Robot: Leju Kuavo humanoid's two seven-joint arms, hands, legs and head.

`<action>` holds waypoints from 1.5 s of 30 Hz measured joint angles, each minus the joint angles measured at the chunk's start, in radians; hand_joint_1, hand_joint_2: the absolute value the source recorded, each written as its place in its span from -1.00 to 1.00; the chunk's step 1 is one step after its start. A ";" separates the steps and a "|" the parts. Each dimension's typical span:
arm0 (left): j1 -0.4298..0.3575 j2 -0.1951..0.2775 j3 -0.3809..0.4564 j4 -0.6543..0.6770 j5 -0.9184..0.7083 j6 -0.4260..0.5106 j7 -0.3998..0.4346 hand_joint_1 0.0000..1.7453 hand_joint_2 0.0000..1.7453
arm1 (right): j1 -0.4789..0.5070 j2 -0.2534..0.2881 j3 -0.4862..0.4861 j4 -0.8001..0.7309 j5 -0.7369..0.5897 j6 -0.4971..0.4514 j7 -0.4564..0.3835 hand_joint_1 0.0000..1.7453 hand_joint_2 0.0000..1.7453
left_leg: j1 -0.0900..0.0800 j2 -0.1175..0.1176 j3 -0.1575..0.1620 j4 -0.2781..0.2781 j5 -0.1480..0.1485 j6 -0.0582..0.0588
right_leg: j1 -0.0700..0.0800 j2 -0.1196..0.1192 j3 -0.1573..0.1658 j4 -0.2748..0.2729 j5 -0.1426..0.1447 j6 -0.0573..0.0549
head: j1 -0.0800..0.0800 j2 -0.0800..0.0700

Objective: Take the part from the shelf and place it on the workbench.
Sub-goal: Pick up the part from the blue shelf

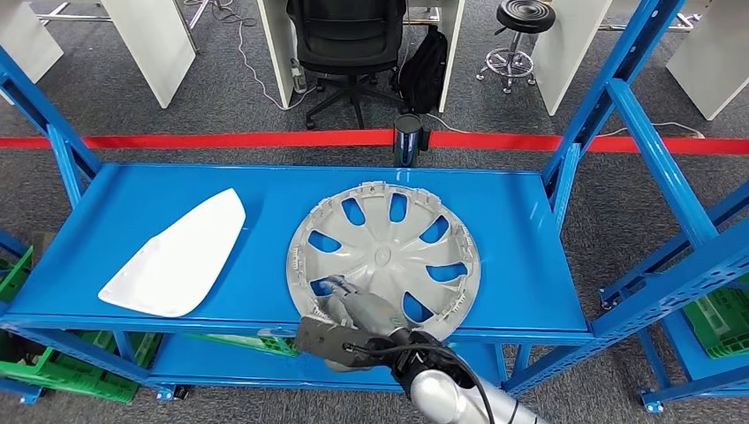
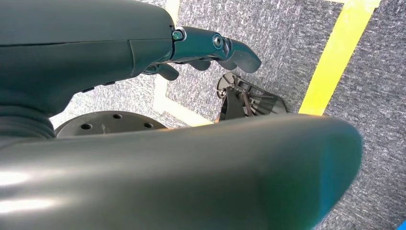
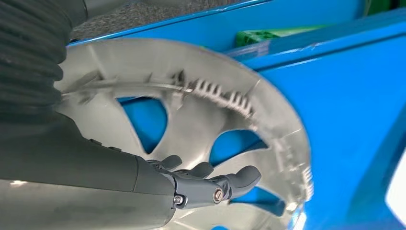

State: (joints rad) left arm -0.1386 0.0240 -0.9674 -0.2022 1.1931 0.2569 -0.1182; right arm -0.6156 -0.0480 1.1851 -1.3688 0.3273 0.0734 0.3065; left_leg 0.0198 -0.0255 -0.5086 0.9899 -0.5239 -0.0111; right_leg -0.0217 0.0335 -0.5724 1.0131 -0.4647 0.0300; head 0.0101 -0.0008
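Across the blue metal shelf [image 1: 530, 230], your robot's right hand [image 1: 349, 322] reached over the near rim of the round grey plastic wheel cover [image 1: 384, 252], fingers [image 3: 230, 179] apart above its spokes, gripping nothing; a white curved panel [image 1: 181, 252] lay well apart.

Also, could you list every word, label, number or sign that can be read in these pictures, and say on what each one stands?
None can be read.
Wheel cover: a small moulded mark at its centre, too small to read.
White panel: no print visible.
Blue shelf: no label visible.
Floor: red tape in the head view, yellow line in the left wrist view, neither lettered.
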 joint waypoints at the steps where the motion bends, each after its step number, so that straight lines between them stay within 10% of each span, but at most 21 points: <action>1: -0.001 0.000 0.000 0.000 -0.001 -0.001 0.000 -1.00 -1.00 | 0.000 0.005 0.002 0.004 0.003 0.002 -0.004 -1.00 1.00 | 0.000 0.000 0.000 0.000 0.000 0.000 | 0.000 0.000 0.000 0.000 0.000 0.000 | 0.000 0.000; 24: -0.015 0.000 0.000 0.000 -0.008 -0.011 0.002 -1.00 -1.00 | -0.013 0.092 0.048 0.117 0.070 0.027 -0.032 -1.00 1.00 | 0.000 0.000 0.000 0.000 0.000 0.000 | 0.000 0.000 0.000 0.000 0.000 0.000 | 0.000 0.000; 38: -0.012 0.000 0.006 0.000 -0.008 -0.010 0.001 -1.00 -1.00 | -0.018 0.085 0.006 0.199 0.480 -0.080 0.076 -1.00 1.00 | 0.000 0.000 0.000 0.000 0.000 0.000 | 0.000 0.000 0.000 0.000 0.000 0.000 | 0.000 0.000; 39: -0.012 0.000 0.008 0.000 -0.008 -0.010 0.002 -1.00 -1.00 | -0.017 0.084 0.001 0.202 0.496 -0.082 0.080 -0.95 1.00 | 0.000 0.000 0.000 0.000 0.000 0.000 | 0.000 0.000 0.000 0.000 0.000 0.000 | 0.000 0.000; 43: -0.011 0.000 0.009 0.000 -0.010 -0.008 0.002 -1.00 -1.00 | -0.003 0.083 -0.015 0.211 0.550 -0.092 0.096 1.00 1.00 | 0.000 0.000 0.000 0.000 0.000 0.000 | 0.000 0.000 0.000 0.000 0.000 0.000 | 0.000 0.000; 45: -0.011 0.000 0.009 0.000 -0.011 -0.008 0.002 -1.00 -1.00 | 0.007 0.084 -0.018 0.214 0.568 -0.097 0.099 1.00 1.00 | 0.000 0.000 0.000 0.000 0.000 0.000 | 0.000 0.000 0.000 0.000 0.000 0.000 | 0.000 0.000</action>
State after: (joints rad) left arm -0.1498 0.0240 -0.9584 -0.2022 1.1824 0.2494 -0.1161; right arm -0.6088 0.0363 1.1670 -1.1545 0.8958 -0.0235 0.4060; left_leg 0.0198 -0.0254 -0.5081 0.9901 -0.5238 -0.0111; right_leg -0.0217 0.0335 -0.5722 1.0131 -0.4646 0.0300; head 0.0103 -0.0008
